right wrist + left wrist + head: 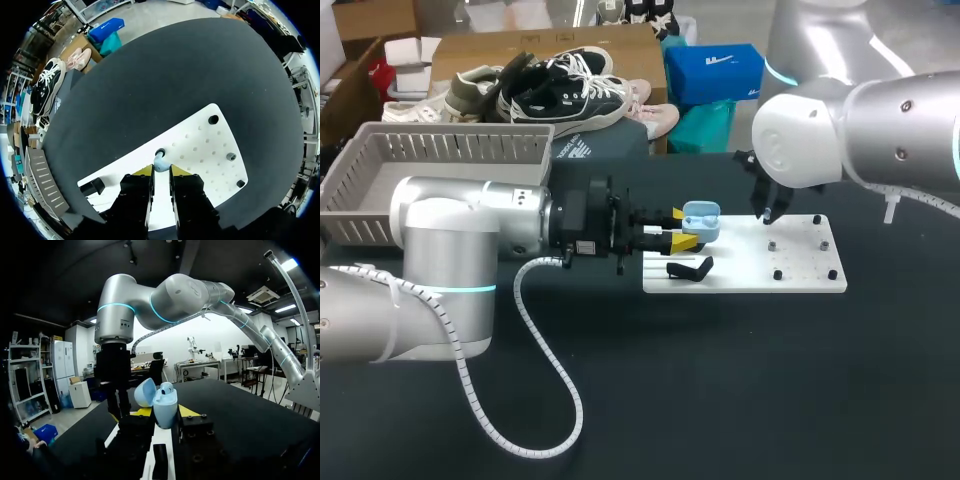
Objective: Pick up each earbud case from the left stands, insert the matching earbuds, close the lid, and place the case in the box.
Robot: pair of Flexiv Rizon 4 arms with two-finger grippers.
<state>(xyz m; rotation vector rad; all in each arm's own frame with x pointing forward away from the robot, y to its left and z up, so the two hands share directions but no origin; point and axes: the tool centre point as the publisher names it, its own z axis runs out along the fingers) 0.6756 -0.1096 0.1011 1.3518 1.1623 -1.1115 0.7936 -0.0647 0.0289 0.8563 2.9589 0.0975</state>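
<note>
- Head view: the left gripper (pixel 685 228) reaches in from the left, level over the near end of the white board (pixel 800 270). Its yellow tips are clamped on either side of the pale blue earbud case (pixel 701 222).
- Left wrist view: the earbud case (pixel 165 409) stands upright between the tips with its lid (pixel 144 392) swung open.
- Right wrist view: the right gripper (pixel 161 170) points down at the white board (pixel 200 145). Its tips are nearly together, pinching a pale blue earbud (pixel 160 162) just beside a round socket.
- A black stand (pixel 690 268) lies on the board near the case.
- The grey basket (pixel 450 150) sits well apart, at the table's far left.
</note>
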